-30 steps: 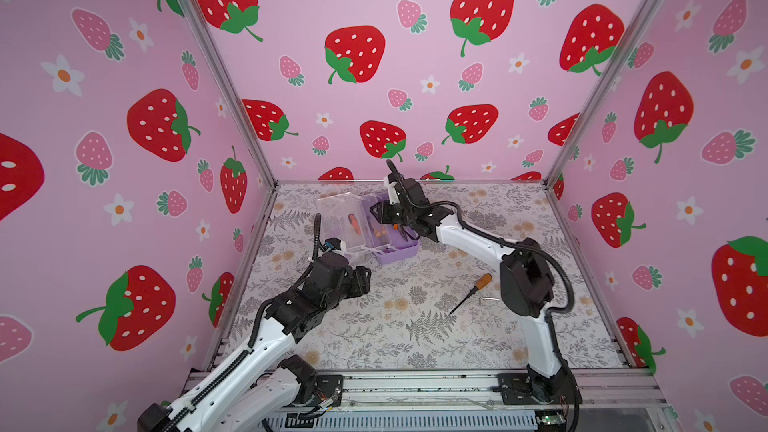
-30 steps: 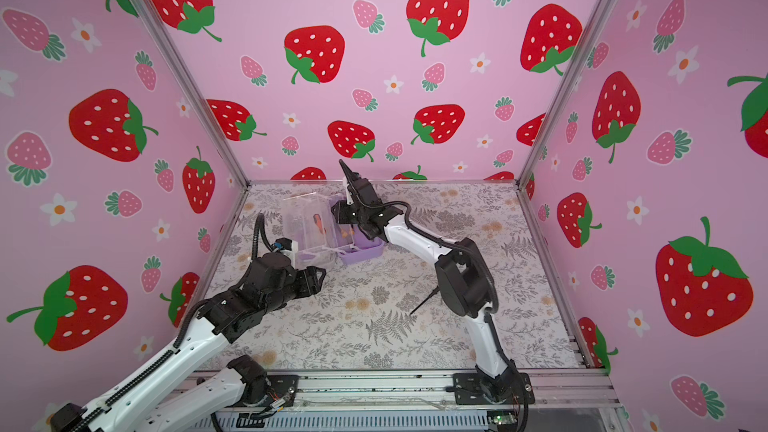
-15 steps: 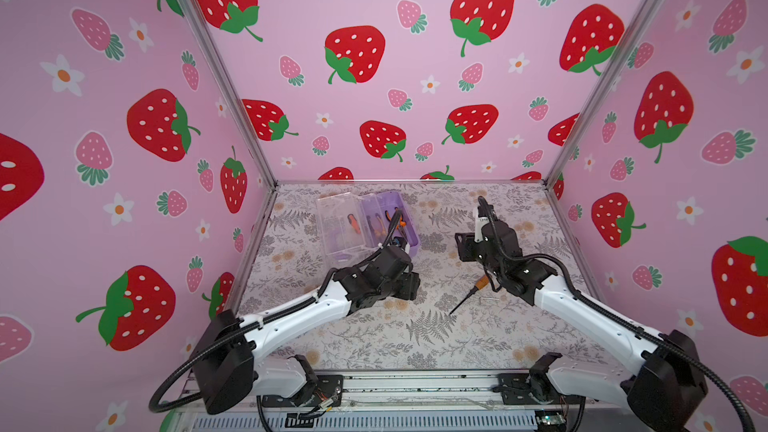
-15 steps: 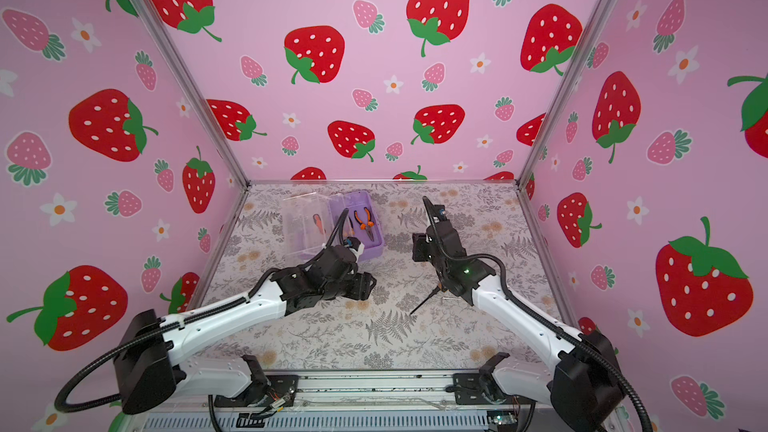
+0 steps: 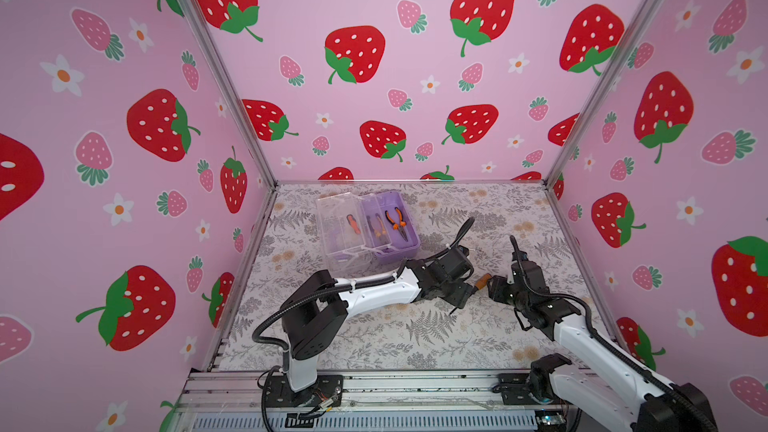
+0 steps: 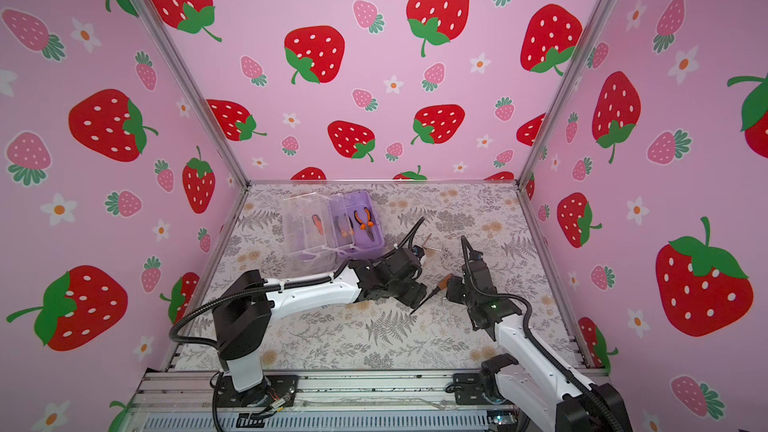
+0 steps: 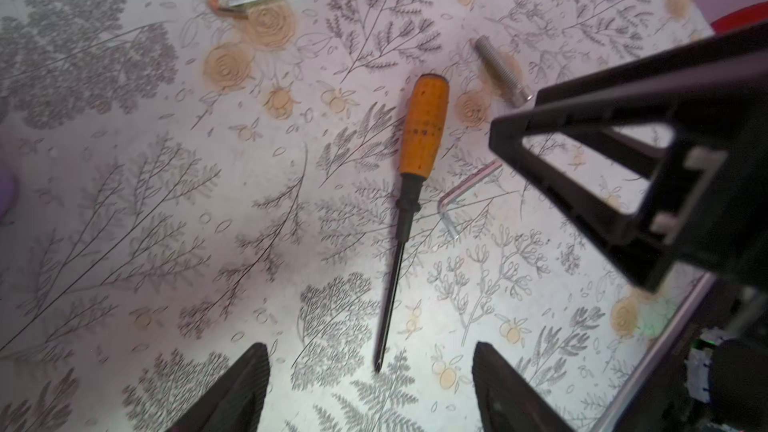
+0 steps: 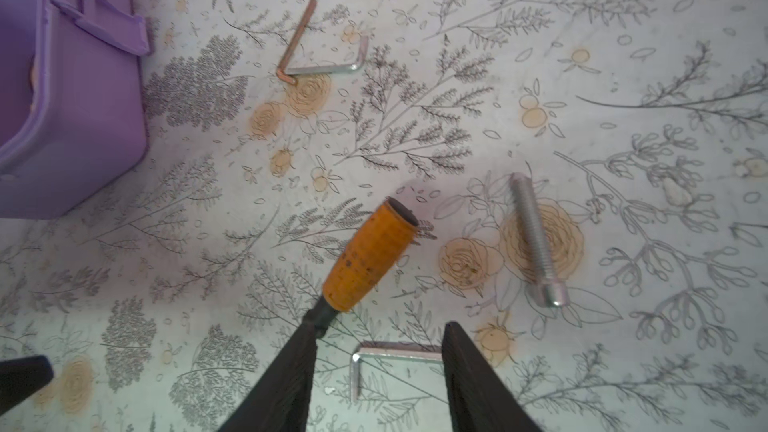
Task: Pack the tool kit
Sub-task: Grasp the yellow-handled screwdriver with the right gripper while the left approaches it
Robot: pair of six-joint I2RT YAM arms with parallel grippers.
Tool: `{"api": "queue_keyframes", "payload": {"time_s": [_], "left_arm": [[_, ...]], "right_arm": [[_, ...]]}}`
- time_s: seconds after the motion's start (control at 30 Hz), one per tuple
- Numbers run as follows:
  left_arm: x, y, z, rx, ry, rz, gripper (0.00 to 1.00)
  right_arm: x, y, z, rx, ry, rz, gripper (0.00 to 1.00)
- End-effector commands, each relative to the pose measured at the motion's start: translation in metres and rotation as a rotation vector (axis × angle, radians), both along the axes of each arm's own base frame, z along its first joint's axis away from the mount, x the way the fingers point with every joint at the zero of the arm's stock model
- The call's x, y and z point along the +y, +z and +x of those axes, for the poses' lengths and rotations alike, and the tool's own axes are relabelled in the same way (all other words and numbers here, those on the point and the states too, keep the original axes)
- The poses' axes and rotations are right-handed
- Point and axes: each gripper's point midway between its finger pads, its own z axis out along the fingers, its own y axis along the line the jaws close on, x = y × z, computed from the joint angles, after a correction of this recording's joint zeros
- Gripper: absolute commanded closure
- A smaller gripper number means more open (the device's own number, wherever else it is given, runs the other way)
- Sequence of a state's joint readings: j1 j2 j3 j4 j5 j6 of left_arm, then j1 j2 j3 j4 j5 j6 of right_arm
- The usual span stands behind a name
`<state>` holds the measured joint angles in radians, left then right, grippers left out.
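An orange-handled screwdriver (image 7: 409, 197) lies flat on the floral mat (image 5: 374, 351), with a small hex key (image 7: 461, 193) just beside its shaft and a bolt (image 7: 500, 70) near the end of its handle. Farther off, a rusty hex key (image 8: 297, 39) and a large silver hex key (image 8: 328, 69) meet end to end in a zigzag. Strawberry-print walls (image 5: 374, 2) close in three sides.

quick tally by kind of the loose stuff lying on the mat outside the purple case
screwdriver: 1
hex keys: 3
bolt: 1
total: 5
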<state>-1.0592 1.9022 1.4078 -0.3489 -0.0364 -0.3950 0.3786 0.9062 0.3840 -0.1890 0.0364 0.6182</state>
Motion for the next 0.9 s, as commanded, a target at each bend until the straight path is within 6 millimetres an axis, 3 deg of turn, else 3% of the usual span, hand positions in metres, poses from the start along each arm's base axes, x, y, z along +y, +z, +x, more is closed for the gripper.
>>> {"api": "queue_keyframes", "payload": {"time_s": [0.0,0.07,0.2,0.37,0.67,0.87], "left_arm": [[-0.026,0.0,0.005,-0.021,-0.057,0.013,0.2],[-0.038,-0.006,0.009,-0.021,-0.067,0.027,0.21],[-0.054,-0.019,0.012,0.001,-0.088,0.037,0.27],[-0.055,-0.026,0.012,0.021,-0.081,0.047,0.34],[-0.035,-0.016,0.012,0.049,-0.023,0.006,0.32],[-0.004,-0.002,0.014,0.04,0.042,-0.011,0.32]], "right_arm": [[-0.005,-0.004,-0.006,0.013,-0.017,0.063,0.41],[-0.013,-0.006,-0.006,0.009,-0.035,0.069,0.4],[-0.011,-0.009,-0.003,0.006,-0.011,0.193,0.53],[0.005,-0.014,0.005,0.031,0.044,0.263,0.49],[0.018,-0.022,0.022,0.063,0.09,0.287,0.38],[0.026,-0.032,0.045,0.12,0.108,0.215,0.39]]}}
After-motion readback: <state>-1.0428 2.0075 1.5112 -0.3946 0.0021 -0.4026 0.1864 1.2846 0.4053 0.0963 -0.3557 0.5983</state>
